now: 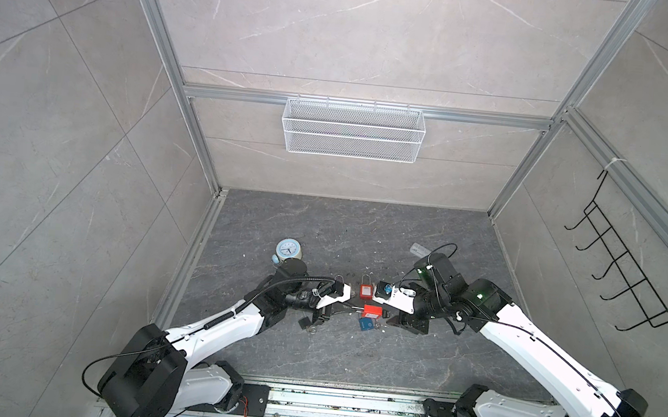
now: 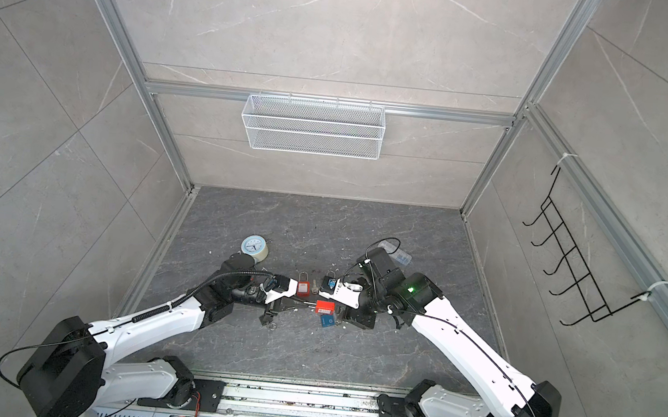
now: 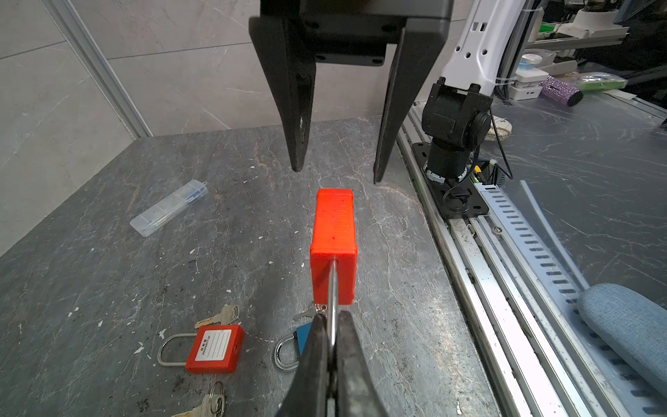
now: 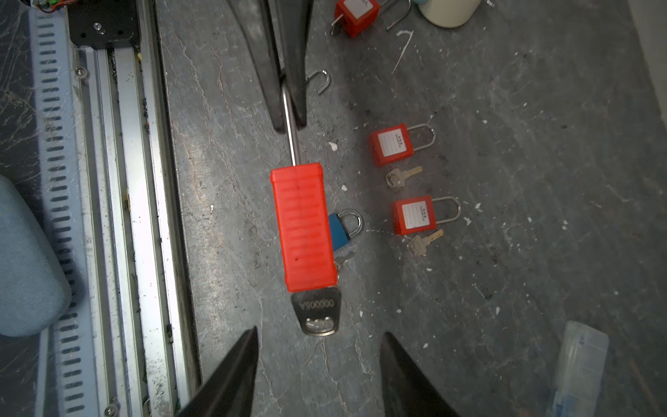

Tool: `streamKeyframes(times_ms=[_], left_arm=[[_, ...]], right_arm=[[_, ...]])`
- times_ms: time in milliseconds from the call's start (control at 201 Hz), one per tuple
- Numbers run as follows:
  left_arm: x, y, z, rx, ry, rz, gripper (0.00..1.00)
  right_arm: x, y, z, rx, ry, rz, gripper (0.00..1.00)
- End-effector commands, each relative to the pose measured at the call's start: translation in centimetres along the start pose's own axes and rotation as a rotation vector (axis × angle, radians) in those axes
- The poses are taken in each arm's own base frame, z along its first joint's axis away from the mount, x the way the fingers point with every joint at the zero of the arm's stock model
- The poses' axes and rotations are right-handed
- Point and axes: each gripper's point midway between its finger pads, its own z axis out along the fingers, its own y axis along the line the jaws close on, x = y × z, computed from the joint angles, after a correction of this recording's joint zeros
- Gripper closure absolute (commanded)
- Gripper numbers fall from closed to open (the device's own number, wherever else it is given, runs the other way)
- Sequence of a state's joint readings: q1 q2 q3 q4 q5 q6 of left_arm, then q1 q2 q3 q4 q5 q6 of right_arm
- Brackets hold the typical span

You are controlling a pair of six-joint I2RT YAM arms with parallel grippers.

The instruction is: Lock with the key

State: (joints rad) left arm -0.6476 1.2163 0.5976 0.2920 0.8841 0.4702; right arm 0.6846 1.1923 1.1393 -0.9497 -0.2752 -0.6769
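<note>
Left claw (image 3: 332, 317) is clamped tight on the steel shackle (image 3: 332, 285) of the red padlock (image 3: 334, 234). It holds the lock up off the worktop (image 3: 108, 289), body pointing out toward the right arm. Only one shackle leg shows entering the body.

Right wrist view shows the same grip: left claw (image 4: 290, 124) pinches the shackle (image 4: 291, 133), with the red padlock (image 4: 305, 227) sticking out from it. The key (image 4: 317, 310) is seated in the base of the padlock body. Its silver head sticks out and stamped lettering is readable on it.

Right claw (image 4: 320, 334) has its jaws spread wide and grips nothing. The key head sits just ahead of the gap between the tips, touching neither. In the left wrist view the right claw (image 3: 336, 174) faces the far end of the padlock, tips just past it.

In both top views the two claws meet near the middle of the worktop, with the red padlock (image 1: 371, 311) (image 2: 325, 307) between them.

- A blue padlock (image 4: 338, 231) lies on the worktop under the held lock, partly hidden by it.
- Two spare red padlocks (image 4: 391, 144) lie flat nearby, each with a loose key (image 4: 400, 177) just beside it.
- A clear plastic case (image 3: 169, 207) lies well apart from the locks.
- A small clock (image 1: 288, 249) stands behind the left arm.
- A wire basket (image 1: 352, 130) hangs on the back wall.
</note>
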Motion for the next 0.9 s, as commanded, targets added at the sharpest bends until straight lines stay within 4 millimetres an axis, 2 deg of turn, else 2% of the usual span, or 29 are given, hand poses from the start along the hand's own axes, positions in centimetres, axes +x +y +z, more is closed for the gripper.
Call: streamKeyframes(times_ms=[0, 119, 249, 458, 528, 597, 667, 787, 891], left_arm=[[-3.4, 0.3, -0.2, 0.016, -0.077, 0.071, 1.00], [-3.5, 0.3, -0.2, 0.022, -0.081, 0.070, 1.00], [-3.6, 0.1, -0.1, 0.028, -0.083, 0.063, 1.00], [-3.7, 0.0, 0.0, 0.031, -0.089, 0.051, 1.00], [-3.6, 0.0, 0.0, 0.027, -0.092, 0.046, 1.00], [-3.6, 0.1, 0.1, 0.028, -0.097, 0.041, 1.00], [-3.6, 0.3, 0.2, 0.023, -0.097, 0.038, 1.00], [-3.6, 0.5, 0.2, 0.013, -0.092, 0.044, 1.00], [-3.7, 0.6, 0.2, 0.015, -0.084, 0.051, 1.00]], right_arm=[[0.6, 0.2, 0.2, -0.032, 0.048, 0.018, 0.47], [0.9, 0.1, 1.5, -0.071, 0.089, 0.028, 0.54], [0.4, -0.6, 2.3, -0.078, 0.090, 0.032, 0.63], [0.1, -3.0, 2.7, 0.084, 0.043, -0.015, 0.71], [0.2, -4.1, 2.6, 0.167, 0.022, -0.032, 0.83], [0.5, -5.2, 2.5, 0.246, 0.021, -0.032, 0.78], [0.6, -5.1, 2.3, 0.253, 0.029, -0.037, 0.74], [0.7, -3.9, 1.7, 0.216, 0.030, -0.067, 0.66], [0.8, -2.6, 0.5, 0.186, 0.015, -0.083, 0.64]])
